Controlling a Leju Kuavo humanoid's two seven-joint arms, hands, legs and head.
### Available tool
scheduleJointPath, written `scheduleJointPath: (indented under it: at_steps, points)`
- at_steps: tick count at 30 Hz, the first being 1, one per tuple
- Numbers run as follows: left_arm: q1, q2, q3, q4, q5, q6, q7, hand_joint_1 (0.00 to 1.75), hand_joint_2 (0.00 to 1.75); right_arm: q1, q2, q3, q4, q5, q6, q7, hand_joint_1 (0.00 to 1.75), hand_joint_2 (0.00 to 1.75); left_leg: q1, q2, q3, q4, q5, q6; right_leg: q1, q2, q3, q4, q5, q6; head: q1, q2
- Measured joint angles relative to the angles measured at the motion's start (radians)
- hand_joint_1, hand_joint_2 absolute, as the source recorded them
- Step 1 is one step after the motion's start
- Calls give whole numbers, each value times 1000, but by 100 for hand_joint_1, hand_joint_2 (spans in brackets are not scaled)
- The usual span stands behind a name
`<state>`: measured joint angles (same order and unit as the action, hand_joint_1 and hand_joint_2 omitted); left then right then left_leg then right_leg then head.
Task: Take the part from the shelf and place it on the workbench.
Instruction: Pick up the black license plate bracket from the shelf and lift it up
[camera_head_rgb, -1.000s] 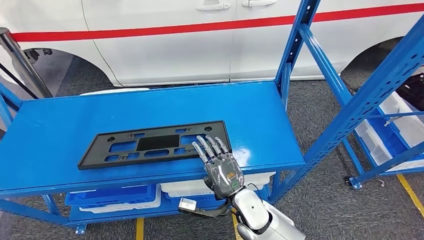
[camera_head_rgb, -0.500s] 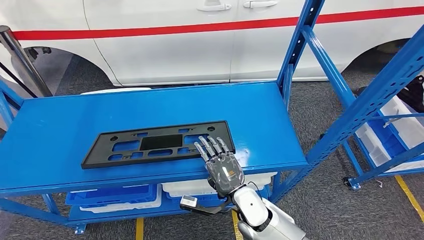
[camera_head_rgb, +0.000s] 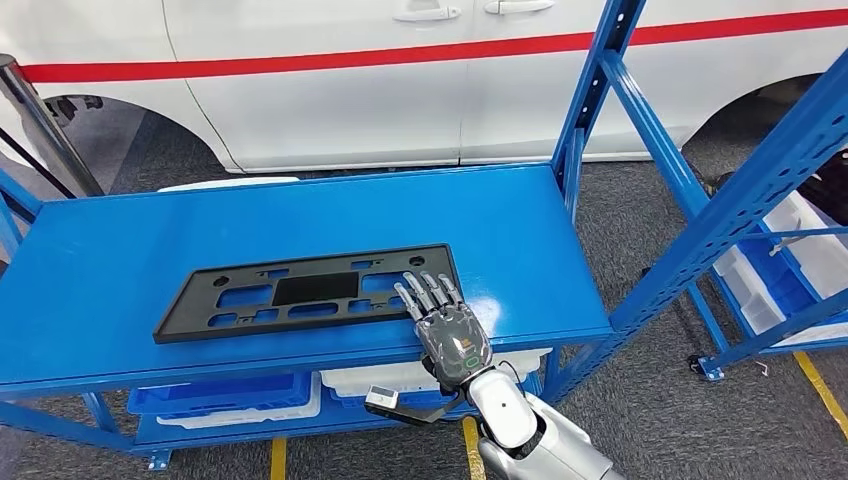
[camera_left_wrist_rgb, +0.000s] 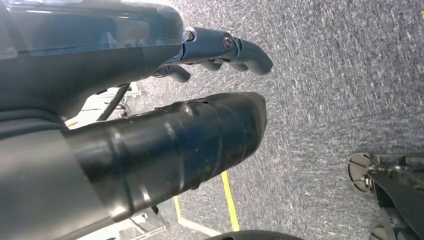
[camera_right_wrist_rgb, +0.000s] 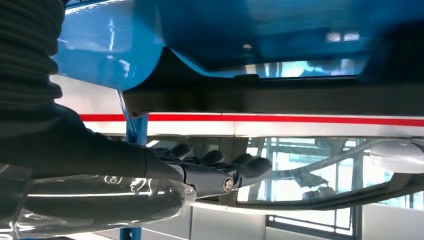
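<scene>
A flat black part (camera_head_rgb: 300, 290), a long frame with several cut-outs, lies on the blue shelf (camera_head_rgb: 300, 215) near its front edge. My right hand (camera_head_rgb: 452, 338) reaches in from below at the part's right end, its fingers stretched out over the near right corner. In the right wrist view the fingers (camera_right_wrist_rgb: 250, 166) are straight and a gap shows between them and the part's dark edge (camera_right_wrist_rgb: 250, 97). My left hand (camera_left_wrist_rgb: 165, 140) hangs over grey carpet, holding nothing, its thumb and fingers apart.
A white car with a red stripe (camera_head_rgb: 400, 90) stands close behind the shelf. Blue uprights (camera_head_rgb: 590, 100) rise at the shelf's right end, and a second blue rack (camera_head_rgb: 760, 180) stands further right. Blue and white bins (camera_head_rgb: 230, 395) sit on the lower level.
The picture has swayed slightly. My right hand has sunk a little and its fingers stay over the part's right end. The part lies where it was.
</scene>
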<state>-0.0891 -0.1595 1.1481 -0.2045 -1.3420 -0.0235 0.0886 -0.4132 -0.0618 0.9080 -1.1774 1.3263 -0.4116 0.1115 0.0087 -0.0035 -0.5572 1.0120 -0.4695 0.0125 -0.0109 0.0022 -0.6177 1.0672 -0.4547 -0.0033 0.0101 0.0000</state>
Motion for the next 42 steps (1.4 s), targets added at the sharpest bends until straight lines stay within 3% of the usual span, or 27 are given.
scheduleJointPath:
  at_steps: [1, 3, 5, 7, 8, 10, 12, 14, 17, 19, 21, 22, 23, 24, 26, 28, 31, 33, 36, 37, 38, 39, 42]
  points:
    - [0, 0, 0, 0, 2, 1, 0, 0, 0, -3, 2, 0, 3, -2, 2, -2, 0, 175, 0, 0, -4, 10, -9, -10, 1, 0, 15, -33, 5, -9, 0, 0]
    - [-1, 1, 0, 0, 3, 2, -1, 0, 0, -6, 7, 1, 5, -5, 7, -6, 0, 175, 3, 0, -32, 73, -48, -21, -2, -1, 19, -40, 5, -22, -1, 0]
    - [0, 1, 0, 0, 3, 2, -1, 0, 0, -7, 10, 2, 8, -5, 11, -9, 0, 175, 4, 1, -96, 203, -104, -27, -1, -4, 20, -40, 4, -28, -1, 0]
    - [2, 0, 0, 0, 4, 2, -2, 0, 0, -7, 11, 3, 12, -6, 13, -10, 0, 175, 4, 1, -144, 285, -118, -30, 1, -4, 22, -39, 2, -30, -1, 0]
    - [3, 1, 0, 0, 4, 2, -2, 0, 0, -7, 11, 4, 13, -6, 13, -10, 0, 175, 4, 1, -141, 271, -96, -29, 2, -3, 23, -39, 1, -30, -1, 0]
    - [3, 2, 0, 0, 4, 2, -2, 0, 0, -7, 13, 4, 14, -6, 13, -10, 0, 175, 4, 1, -88, 148, -22, -23, 2, -2, 29, -39, -1, -28, -1, 0]
    - [2, 4, 1, 0, 4, 1, -2, 0, 0, -9, 14, 4, 14, -7, 14, -10, 0, 175, 0, 0, -36, 33, 18, -14, 5, 1, 30, -37, -3, -21, -1, 0]
    - [1, 5, 1, 0, 4, 1, -2, 0, 0, -9, 14, 5, 15, -8, 14, -11, 0, 175, -5, 0, -24, 4, 18, -6, 7, 3, 29, -38, -2, -11, -1, 0]
    - [1, 4, 1, 0, 4, 0, -3, 0, 0, -10, 14, 5, 17, -9, 14, -11, 0, 175, 1, 2, -19, -9, 27, 12, 6, 4, 23, -24, -13, 6, -1, 0]
    - [1, 4, 1, 0, 4, 0, -3, 0, 0, -12, 14, 5, 20, -13, 14, -12, 0, 175, 4, 5, -16, -16, 33, 22, 4, 2, -15, 61, -65, 14, 0, 0]
    - [1, 5, 1, 0, 5, 0, -4, 0, 0, -12, 14, 6, 23, -15, 14, -13, 0, 175, 4, 6, -18, -15, 33, 25, 1, 2, -78, 193, -126, 19, -1, 0]
    - [1, 5, 1, 0, 5, 0, -4, 0, 0, -12, 14, 7, 24, -16, 14, -13, 0, 175, 4, 5, -19, -15, 33, 25, -1, 2, -98, 232, -135, 22, -1, 0]
    - [1, 5, 1, 0, 5, 0, -4, 0, 0, -12, 14, 7, 26, -16, 14, -13, 0, 175, 4, 5, -19, -14, 32, 24, -3, 1, -101, 238, -125, 23, -1, 0]
    - [1, 5, 1, 0, 5, 0, -4, 0, 0, -13, 14, 8, 27, -16, 14, -13, 0, 175, 4, 4, -18, -12, 31, 22, -6, 1, -83, 202, -97, 24, -1, 0]
    - [1, 5, 1, 0, 5, 0, -4, 0, 0, -14, 14, 9, 27, -16, 14, -14, 0, 175, 4, 2, -18, -3, 26, 14, -9, -1, -15, 67, -35, 23, -1, 0]
    - [1, 5, 1, 0, 5, -1, -4, 0, 0, -15, 16, 10, 27, -16, 14, -15, 0, 175, 1, 0, -23, 7, 21, 3, -7, -1, 23, -16, -12, 16, -1, 0]
    - [1, 5, 1, 0, 5, -1, -4, 0, 0, -16, 18, 10, 28, -16, 13, -15, 0, 175, 4, -1, -25, 7, 18, -13, -2, 0, 24, -27, -11, -3, -1, 0]
    - [2, 5, 1, 0, 5, -1, -4, 0, 0, -18, 20, 10, 28, -16, 13, -15, 0, 175, 6, 0, -38, 41, -8, -23, -6, -1, 28, -33, -7, -15, -1, 0]
    - [2, 5, 1, 0, 5, -1, -4, 0, 0, -18, 22, 11, 28, -16, 13, -15, 0, 175, 8, 0, -119, 220, -101, -32, -4, -3, 28, -35, -7, -24, -1, 0]
    - [2, 5, 1, 0, 5, -1, -4, 0, 0, -18, 22, 12, 28, -16, 13, -15, 0, 175, 8, 0, -144, 270, -116, -33, -3, -4, 28, -35, -8, -25, -1, 0]
    - [3, 5, 1, 0, 5, -1, -3, 0, 0, -18, 22, 12, 28, -16, 13, -15, 0, 175, 8, 0, -152, 288, -112, -33, -2, -3, 29, -35, -8, -25, -1, 0]
    - [4, 5, 1, 0, 5, -1, -3, 0, 0, -18, 22, 12, 28, -16, 13, -15, 0, 175, 8, 0, -141, 265, -89, -32, -1, -2, 31, -34, -9, -25, -1, 0]
    - [4, 5, 1, 0, 5, -1, -3, 0, 0, -18, 23, 13, 28, -16, 13, -15, 0, 175, 6, 0, -46, 67, 4, -20, 0, 1, 38, -33, -13, -21, -1, 0]
